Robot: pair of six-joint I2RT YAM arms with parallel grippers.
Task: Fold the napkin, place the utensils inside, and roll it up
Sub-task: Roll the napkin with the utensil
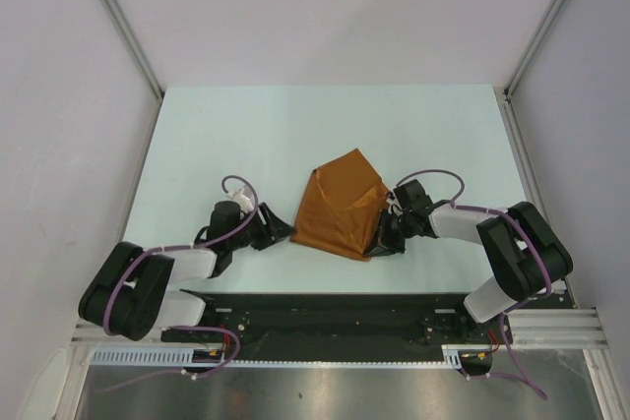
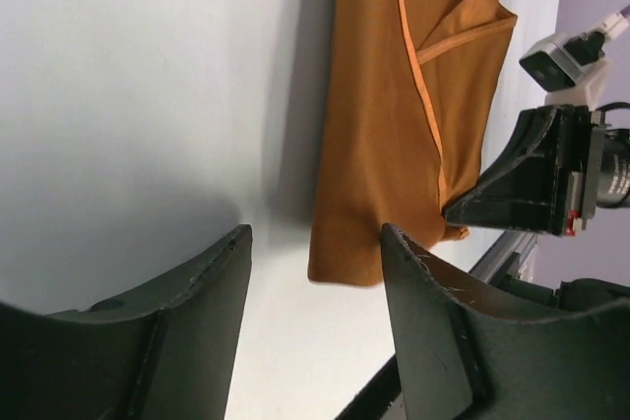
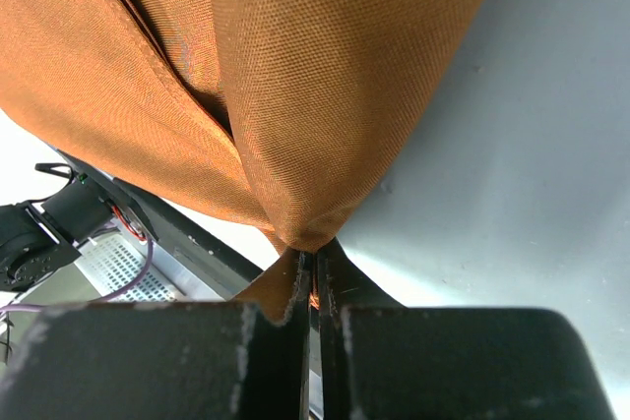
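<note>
Centre frame: right gripper (image 1: 381,239) pinches the lower-right corner of the napkin (image 1: 343,206); left gripper (image 1: 280,233) (jaws spread) sits just beside its left edge.

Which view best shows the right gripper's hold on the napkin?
The right wrist view: the right gripper is shut on a pinched napkin corner, seen close up. Top external shows the whole folded napkin but the pinch is tiny; left wrist sees it side-on.

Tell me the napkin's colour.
The napkin is plain rust-orange, clearest in the right wrist view.
</note>
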